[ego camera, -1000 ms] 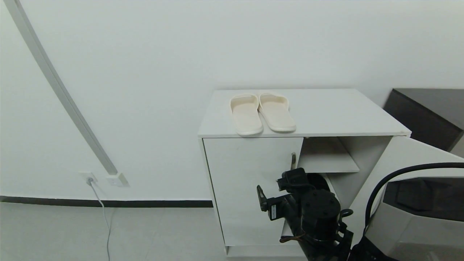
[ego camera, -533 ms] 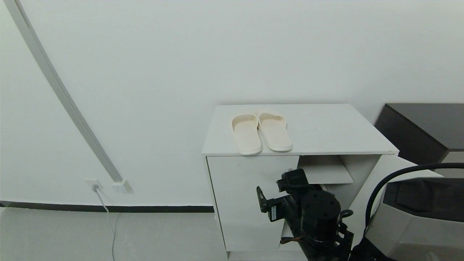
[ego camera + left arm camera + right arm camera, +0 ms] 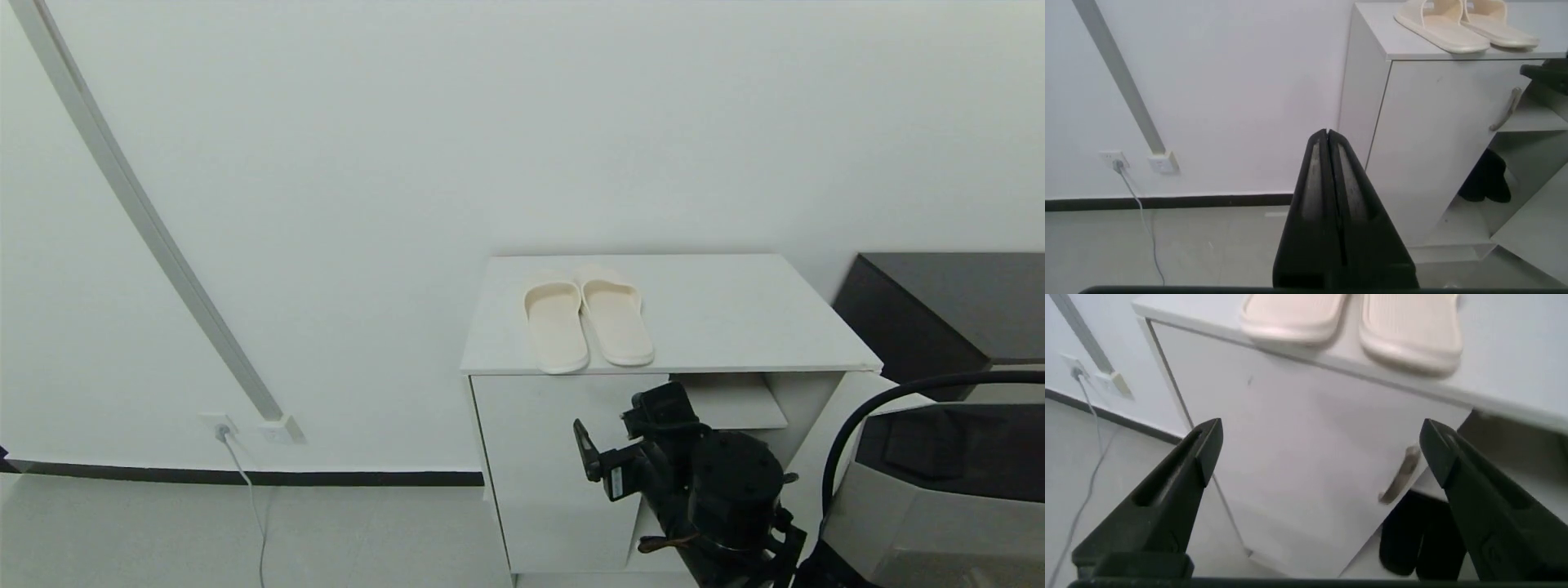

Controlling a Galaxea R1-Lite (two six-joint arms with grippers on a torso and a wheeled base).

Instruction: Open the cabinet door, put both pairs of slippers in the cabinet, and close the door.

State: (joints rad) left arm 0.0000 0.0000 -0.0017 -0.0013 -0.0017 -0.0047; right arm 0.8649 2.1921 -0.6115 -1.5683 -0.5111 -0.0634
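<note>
cabinet point(image 3: 735, 327) lower centre-right of head view, right door point(image 3: 820, 465) open, left door point(image 3: 547, 465) shut | inside, below the shelf: dark slippers point(image 3: 1490, 175) | top surface: cream slippers point(image 3: 588, 322) side by side | left hand point(image 3: 1328, 135) closed, empty | right hand point(image 3: 1321, 434) spread open, empty

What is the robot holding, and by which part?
Nothing. The left gripper is shut empty, the right gripper open and empty; the cream slide slippers lie untouched on the white cabinet.
</note>
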